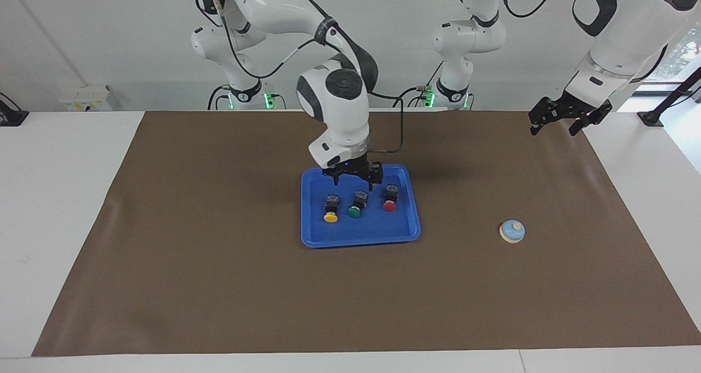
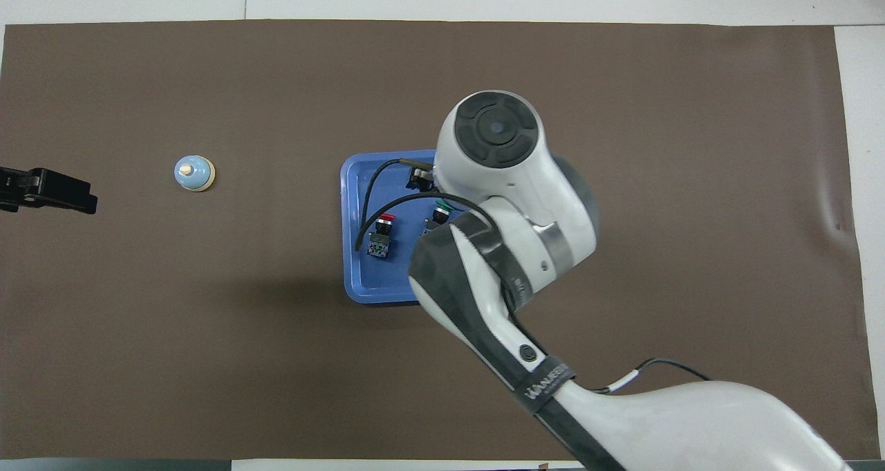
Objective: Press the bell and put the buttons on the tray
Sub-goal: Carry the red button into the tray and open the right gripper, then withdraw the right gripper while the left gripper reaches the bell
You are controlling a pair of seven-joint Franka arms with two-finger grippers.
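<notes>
Up close to the robots, we see the right arm bent out from its base and turned steeply down over the desk, its wrist pointing at the blue tray (image 1: pixel 402 235). Its right claw (image 1: pixel 354 179) hangs in the air above the middle of the tray, fingers spread apart and holding nothing. From overhead the arm's bulk covers most of the tray (image 2: pixel 352 277) and hides the claw itself.

Just below that claw, and apart from it, we find the three buttons lying in a row in the tray, each with its black body toward the robots and its cap away from them. The green button (image 1: pixel 356 205) sits almost under the claw, in the middle of the row. The yellow button (image 1: pixel 331 210) lies beside it toward the right arm's end of the desk, the red button (image 1: pixel 390 200) beside it toward the left arm's end. None of them touches the claw.

We see the left arm waiting, its left claw (image 1: pixel 563 122) raised over the middle of one side of the brown mat (image 1: pixel 219 285), fingers open and empty.

Farther out, the bell (image 1: pixel 512 231) stands alone on the mat, well apart from the tray, toward the left arm's end.
</notes>
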